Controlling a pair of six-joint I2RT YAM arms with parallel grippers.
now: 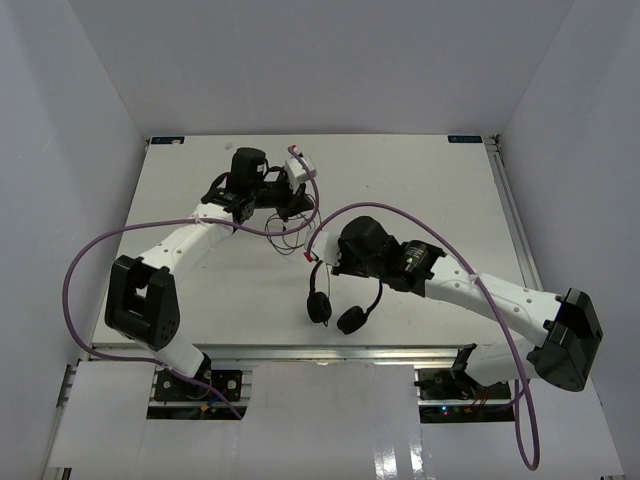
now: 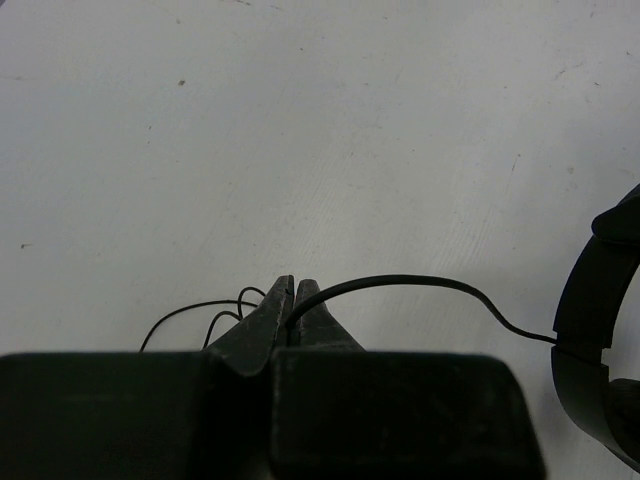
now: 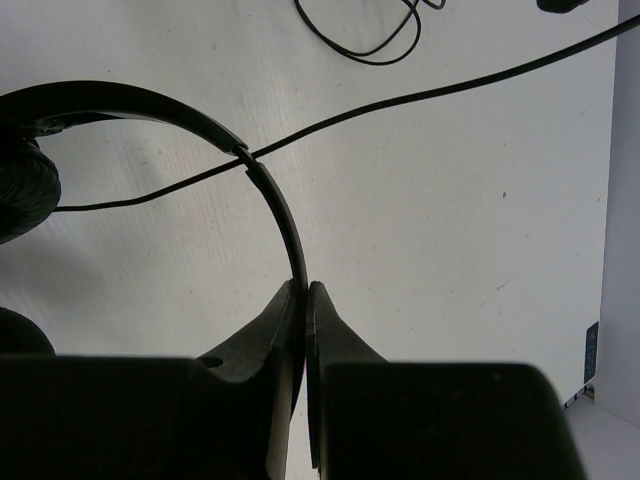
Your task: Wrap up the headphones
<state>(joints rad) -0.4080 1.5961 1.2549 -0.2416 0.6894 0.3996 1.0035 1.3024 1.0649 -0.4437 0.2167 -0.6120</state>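
Left arm is reached across the table [image 1: 430, 190]. Left gripper [image 2: 291, 288] is clamped fully shut on the cord [image 2: 400, 282]. Right arm is bent inward. Right gripper [image 3: 303, 292] is closed on the headband [image 3: 272, 205]. The headphones [image 1: 352, 320] are seen with the earcups on its near side.

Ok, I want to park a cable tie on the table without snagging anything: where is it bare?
Widest: the far right corner of the table, beyond the right arm. Also the near strip between the left arm and the headphones. Crowded: the centre, where the left tool pinches the cord and the right tool the headband.
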